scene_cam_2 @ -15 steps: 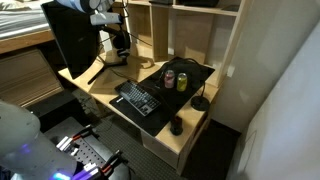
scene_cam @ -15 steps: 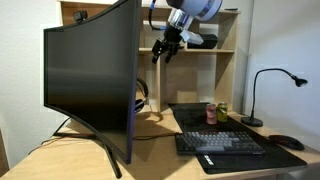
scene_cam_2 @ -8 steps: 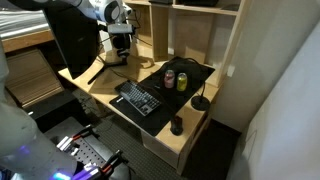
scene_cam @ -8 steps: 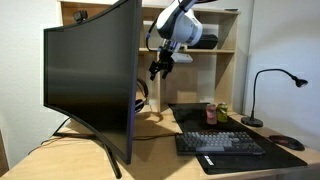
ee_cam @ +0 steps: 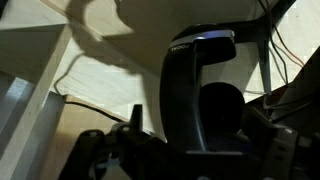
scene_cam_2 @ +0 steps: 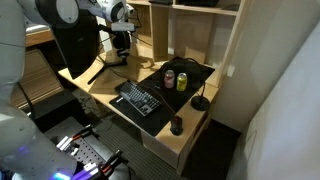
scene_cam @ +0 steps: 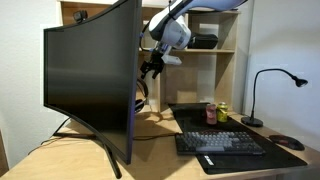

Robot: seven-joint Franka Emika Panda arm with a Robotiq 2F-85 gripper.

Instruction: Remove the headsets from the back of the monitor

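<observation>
The monitor (scene_cam: 88, 80) is a large curved black screen on a splayed stand at the left of the desk; it also shows in an exterior view (scene_cam_2: 74, 45). The headsets (scene_cam: 143, 98) hang behind its right edge, mostly hidden. In the wrist view the dark arched band (ee_cam: 192, 85) and one round earcup (ee_cam: 222, 108) fill the middle. My gripper (scene_cam: 150, 68) hovers just above the headsets at the back of the monitor, also in an exterior view (scene_cam_2: 120, 40). In the wrist view my gripper (ee_cam: 200, 150) is dark, with its jaws spread either side of the band, holding nothing.
A black keyboard (scene_cam: 220, 143) lies on a dark mat, with two cans (scene_cam: 213, 113) behind it. A black desk lamp (scene_cam: 262, 85) and a mouse (scene_cam: 285, 142) are at the right. Wooden shelves (scene_cam: 215, 50) stand behind the desk. Cables (ee_cam: 285, 50) hang near the headsets.
My gripper has moved left and down from in front of the shelf to the back edge of the monitor, just above the headsets.
</observation>
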